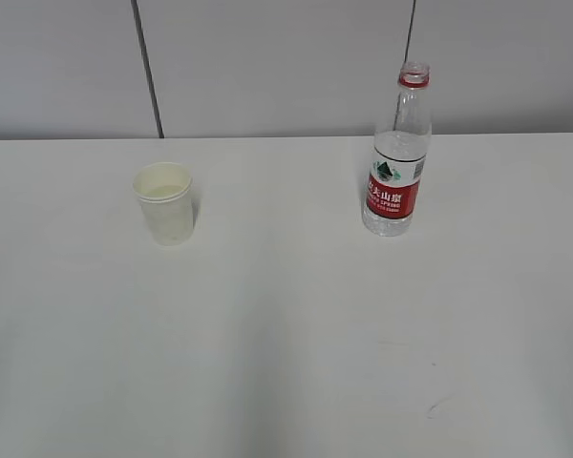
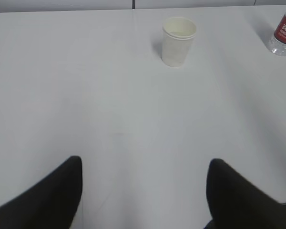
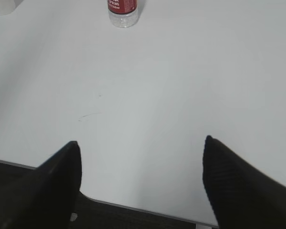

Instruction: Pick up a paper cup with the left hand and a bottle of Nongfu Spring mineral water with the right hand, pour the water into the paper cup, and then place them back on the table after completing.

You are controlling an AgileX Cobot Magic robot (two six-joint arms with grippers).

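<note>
A white paper cup [image 1: 166, 202] stands upright on the white table [image 1: 286, 334], left of centre; it also shows in the left wrist view [image 2: 178, 41]. An uncapped Nongfu Spring bottle [image 1: 398, 157] with a red label stands upright at the right and holds clear water [image 1: 399, 146] to about its shoulder. Its base shows in the right wrist view [image 3: 122, 10] and the left wrist view [image 2: 283, 34]. My left gripper [image 2: 143, 164] is open and empty, well short of the cup. My right gripper [image 3: 140, 143] is open and empty over the table's near edge, far from the bottle. Neither arm shows in the exterior view.
A grey panelled wall [image 1: 267, 67] stands behind the table. The table's front edge [image 3: 133, 207] runs below my right gripper, with dark floor beyond. A faint scratch mark [image 3: 89, 115] lies on the tabletop.
</note>
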